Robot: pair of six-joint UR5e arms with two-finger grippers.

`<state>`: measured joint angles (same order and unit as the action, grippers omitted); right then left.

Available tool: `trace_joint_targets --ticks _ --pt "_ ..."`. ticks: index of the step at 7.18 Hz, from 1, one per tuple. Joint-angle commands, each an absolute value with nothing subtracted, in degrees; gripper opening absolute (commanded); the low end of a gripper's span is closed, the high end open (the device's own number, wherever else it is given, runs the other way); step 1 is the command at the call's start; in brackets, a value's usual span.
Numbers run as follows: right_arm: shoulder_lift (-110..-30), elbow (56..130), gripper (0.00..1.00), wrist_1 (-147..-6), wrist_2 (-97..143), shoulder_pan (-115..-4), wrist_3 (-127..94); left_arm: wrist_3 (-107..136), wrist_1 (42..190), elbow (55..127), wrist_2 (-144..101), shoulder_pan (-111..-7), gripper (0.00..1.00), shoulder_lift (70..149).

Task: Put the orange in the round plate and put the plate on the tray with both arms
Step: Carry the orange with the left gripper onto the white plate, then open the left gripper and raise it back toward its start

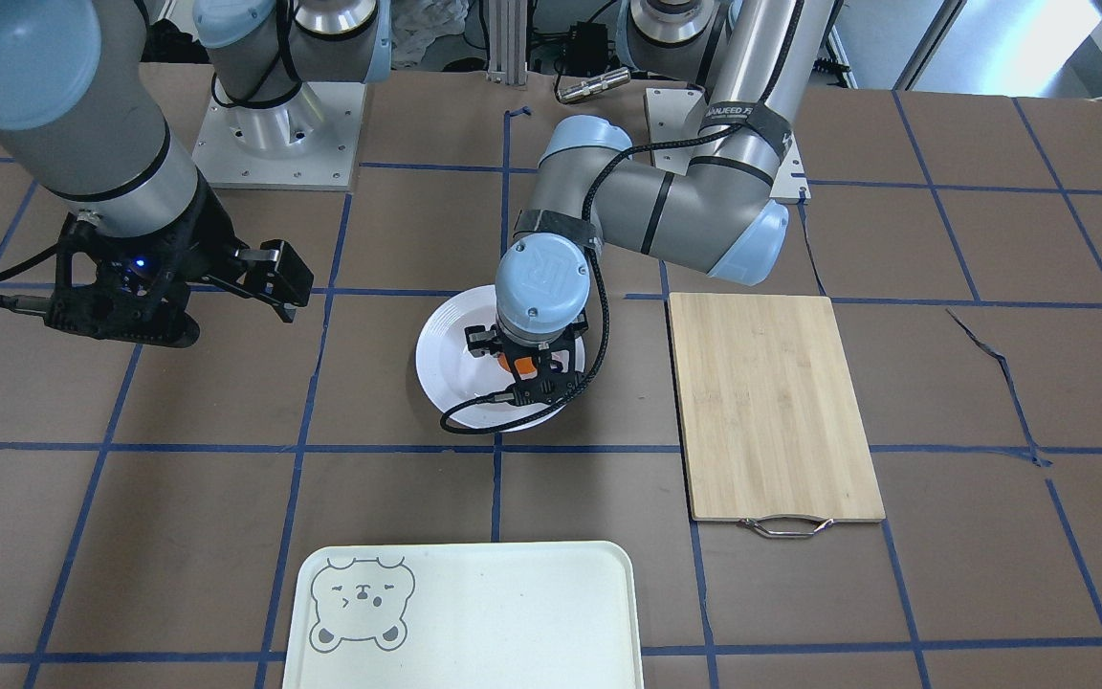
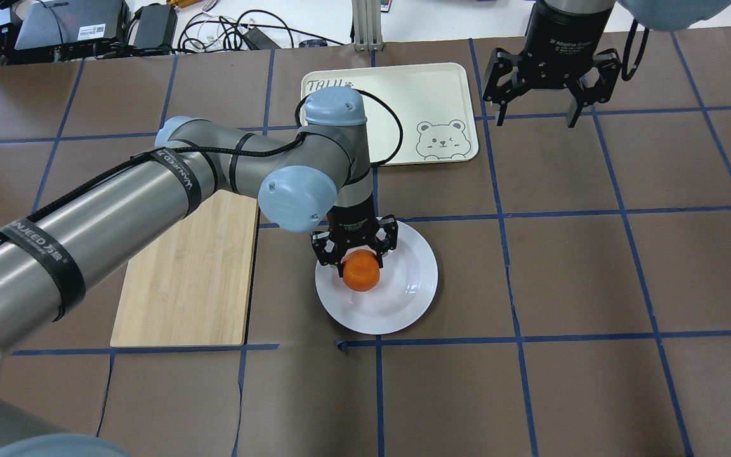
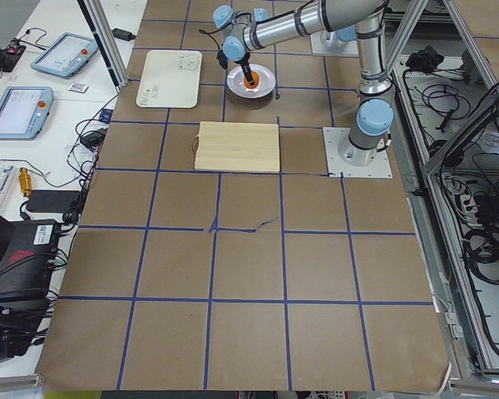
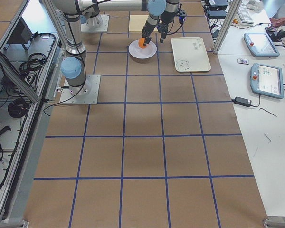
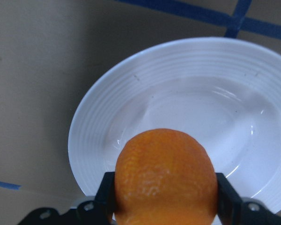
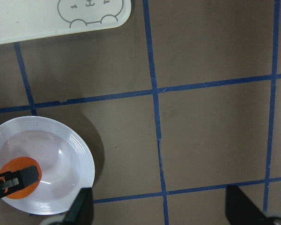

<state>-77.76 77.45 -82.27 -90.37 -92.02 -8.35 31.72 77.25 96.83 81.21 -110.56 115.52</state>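
The orange [image 2: 361, 271] sits between the fingers of my left gripper [image 2: 359, 257], which is shut on it low over the round plate [image 2: 410, 279]. I cannot tell whether the fruit touches the plate. In the left wrist view the orange [image 5: 166, 173] is squeezed by both pads over the white plate [image 5: 154, 75]. The plate [image 1: 446, 354] rests on the table's middle. The cream tray [image 2: 416, 89] with the bear face lies beyond it, bare. My right gripper [image 2: 537, 119] hangs open above the table, to the right of the tray, holding nothing; its fingers [image 6: 82, 206] frame the right wrist view.
A bamboo cutting board [image 2: 194, 273] with a metal handle lies left of the plate, partly under my left arm. Brown table with blue tape lines spreads to the right and toward the robot. Cables and devices sit past the far edge.
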Motion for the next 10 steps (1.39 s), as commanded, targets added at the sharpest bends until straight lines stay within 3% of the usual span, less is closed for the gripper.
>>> trace_joint_targets --ticks 1,6,10 --pt "-77.52 77.43 1.0 -82.27 -90.35 -92.02 -8.35 31.29 74.45 97.3 81.39 -110.22 1.0 114.36" --pt "-75.94 77.52 1.0 -82.27 -91.13 -91.41 -7.21 11.47 88.14 83.52 86.92 -95.84 1.0 106.01" --pt "-74.1 77.95 1.0 -82.35 -90.0 -91.32 -6.24 10.55 84.92 83.32 91.58 -95.45 1.0 96.43"
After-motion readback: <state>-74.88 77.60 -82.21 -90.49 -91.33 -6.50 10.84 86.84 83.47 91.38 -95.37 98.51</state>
